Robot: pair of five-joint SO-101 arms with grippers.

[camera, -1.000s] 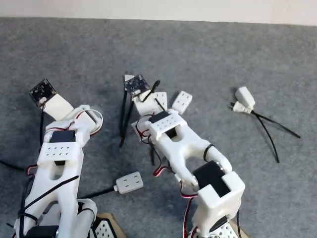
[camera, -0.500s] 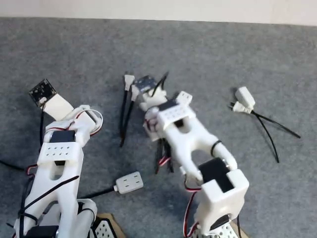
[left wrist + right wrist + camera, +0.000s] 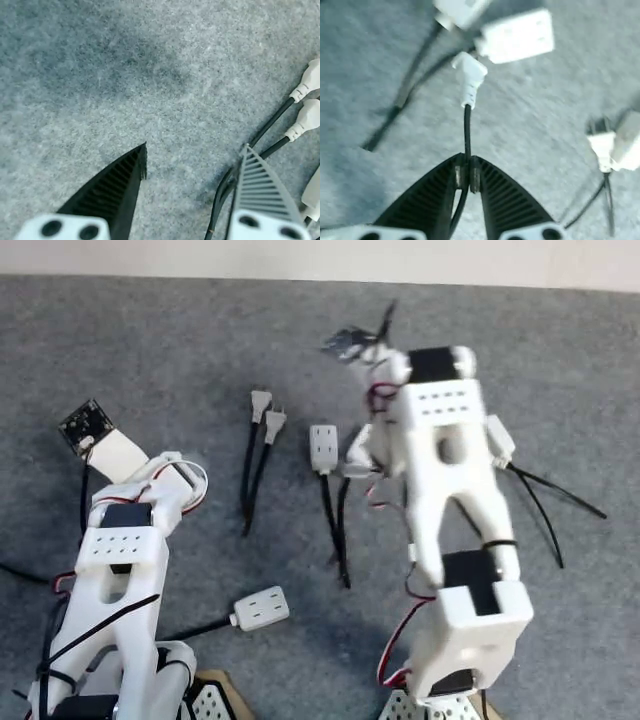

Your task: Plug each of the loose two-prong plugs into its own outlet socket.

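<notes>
Right arm's swinging up and to the right, right gripper (image 3: 464, 177) pinching tight on a black cord (image 3: 467, 125), its plug (image 3: 469, 77) lying just beside a white socket (image 3: 517, 36). Left gripper (image 3: 195, 146) is hanging wide open, holding nothing.

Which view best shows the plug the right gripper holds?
Right wrist view: the plug hangs beyond the right gripper, which is shut on its cord. In the high view the right arm lies over it; the left wrist view shows other plugs.
</notes>
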